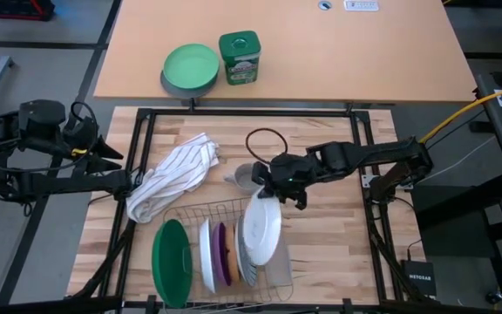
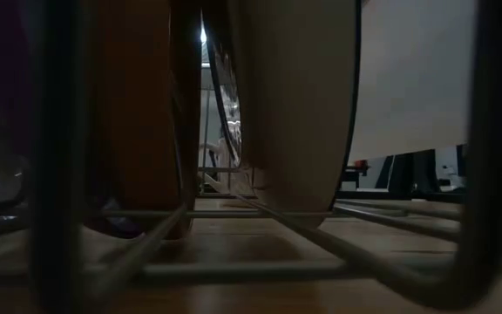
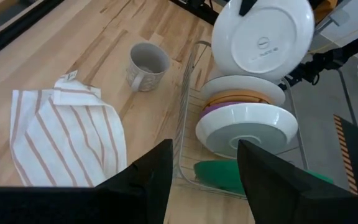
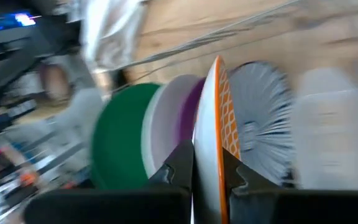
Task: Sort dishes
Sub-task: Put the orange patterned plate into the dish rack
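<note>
Right end effector point(image 1: 273, 194): over the rack point(image 1: 279, 281), pinching the top rim of a white plate point(image 1: 261, 228) that hangs tilted above the rack's right end.
Left end effector point(image 3: 201, 171): spread, empty, parked at the surface's left edge, well apart from the rack.
Other plates: on edge in the rack — green point(image 1: 170, 262), white point(image 1: 206, 255), purple point(image 1: 220, 255), orange point(image 1: 232, 253), striped point(image 1: 244, 262).
Handling, judged: stiff, glazed, slippery, breakable; fairly heavy for a rim pinch.
Hold point: rim only, at top centre, the plate hangs tilted but clears neighbours.
Risk: swinging or slipping; knocking the mug point(image 1: 245, 179) nearby.
</note>
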